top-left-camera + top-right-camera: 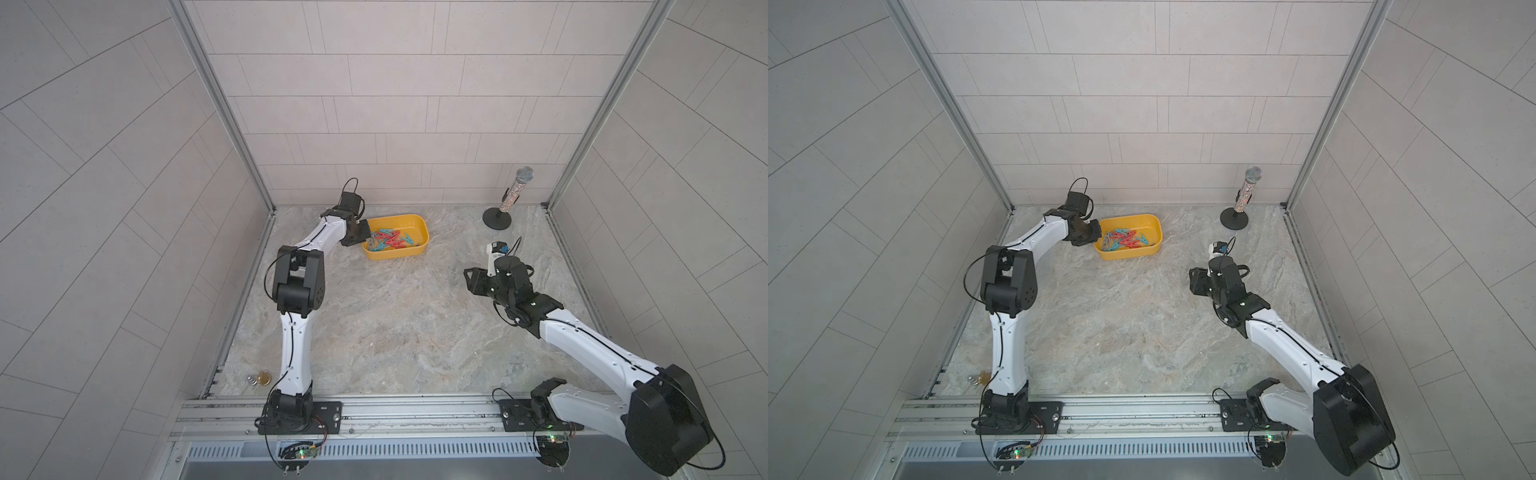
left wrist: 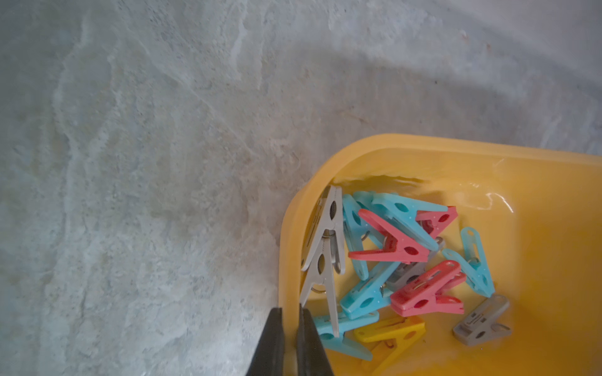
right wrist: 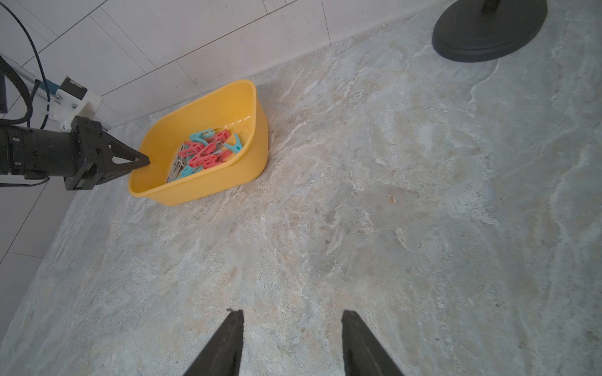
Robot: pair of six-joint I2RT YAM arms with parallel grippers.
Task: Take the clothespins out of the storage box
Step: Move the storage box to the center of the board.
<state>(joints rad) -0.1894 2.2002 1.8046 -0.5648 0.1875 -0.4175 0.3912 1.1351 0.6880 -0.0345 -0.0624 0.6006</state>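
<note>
Box point(image 1: 399, 218): yellow, on the far left part of the table point(image 1: 395, 324), near the back wall; seen in both top views point(image 1: 1133, 217).
Pegs point(image 2: 391, 247): all those seen lie inside the box, heaped at the end nearest the left gripper; red, teal and grey, one yellow.
Grey pegs point(image 2: 322, 254): two lean on the box's corner wall, just beside the inner finger.
Left gripper point(image 2: 290, 309): clamped on the box rim point(image 2: 423, 143), one finger outside the wall, the other inside among the pegs.
Right gripper point(image 3: 293, 311): jaws apart with nothing between them, over bare table, well apart from the box.
Mic stand point(image 1: 509, 195): upright at the far right corner, clear of both arms.
</note>
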